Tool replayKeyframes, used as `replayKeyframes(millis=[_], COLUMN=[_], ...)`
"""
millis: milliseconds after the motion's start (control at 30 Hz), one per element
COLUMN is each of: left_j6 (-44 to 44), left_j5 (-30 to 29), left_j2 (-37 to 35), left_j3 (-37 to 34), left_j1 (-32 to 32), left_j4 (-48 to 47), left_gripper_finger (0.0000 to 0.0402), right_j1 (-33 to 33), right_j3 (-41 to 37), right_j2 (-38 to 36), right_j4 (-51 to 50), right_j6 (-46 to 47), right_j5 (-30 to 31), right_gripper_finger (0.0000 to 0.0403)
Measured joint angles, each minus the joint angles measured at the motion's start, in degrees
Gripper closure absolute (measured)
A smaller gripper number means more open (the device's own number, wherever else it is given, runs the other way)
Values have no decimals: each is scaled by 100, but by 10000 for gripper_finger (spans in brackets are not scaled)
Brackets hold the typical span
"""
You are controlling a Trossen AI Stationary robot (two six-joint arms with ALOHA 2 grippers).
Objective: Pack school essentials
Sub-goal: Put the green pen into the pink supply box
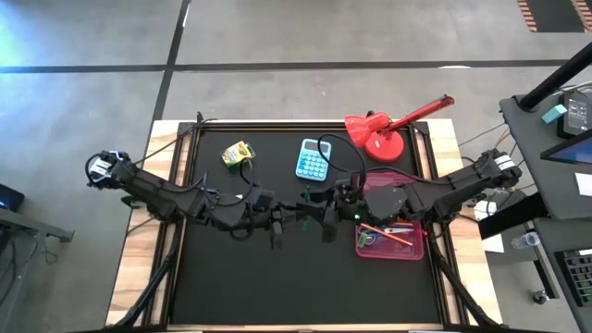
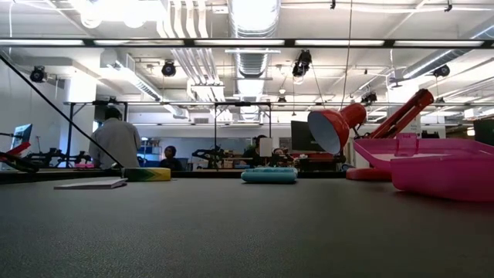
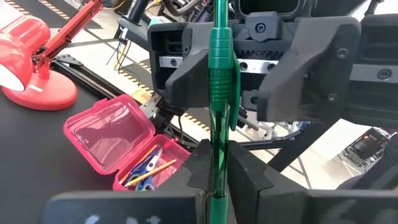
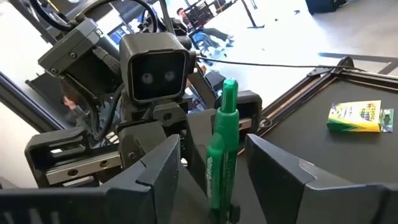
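Observation:
Both arms meet over the middle of the table. My left gripper [image 3: 222,167] [image 1: 276,222] is shut on a green pen [image 3: 219,93] [image 4: 221,149]. My right gripper [image 4: 214,171] [image 1: 328,215] faces it, open. Its fingers [image 3: 186,68] stand on either side of the pen's capped part, with a gap on each side. The open pink pencil case [image 1: 390,231] [image 3: 118,149] lies at the table's right with orange pencils [image 3: 152,169] and blue-handled scissors [image 3: 149,163] inside. A yellow-green box [image 1: 238,153] [image 4: 354,117] lies flat at the far left. My left gripper pinches the green pen's barrel [image 3: 217,146] between its two fingers, reaching level from the table's left. The pen is lifted clear of the table, and its capped end [image 4: 227,93] sticks out between my right gripper's open fingers.
A light-blue calculator [image 1: 313,159] [image 2: 268,175] lies at the far middle. A red desk lamp [image 1: 384,129] [image 3: 37,62] stands at the far right, just behind the pink case. The near half of the black mat [image 1: 305,287] is bare. People are in the room beyond the table.

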Motion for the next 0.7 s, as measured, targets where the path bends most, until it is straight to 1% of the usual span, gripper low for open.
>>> replayKeyframes(millis=[100,300,367,400,633,700], left_j6=[-1,-7,-20,-20,-5,-3], left_j5=[0,2,-4,-2,-2,0], left_j2=[1,2,0,1,0,0], left_j3=[0,0,0,0,0,0], left_j1=[0,0,0,0,0,0], left_j4=[0,4,4,4,11,12], left_gripper_finger=[389,389,389,389,388,381], right_j1=[-1,-1,-1,-1,-1,-1], right_j3=[0,0,0,-1,-2,-2], right_j2=[0,0,0,2,2,2], right_j4=[0,-6,-15,-14,-25,-51], right_j6=[16,8,-16,-23,-13,1], right_j5=[1,9,18,19,13,8], right_gripper_finger=[261,349,369,374,374,374])
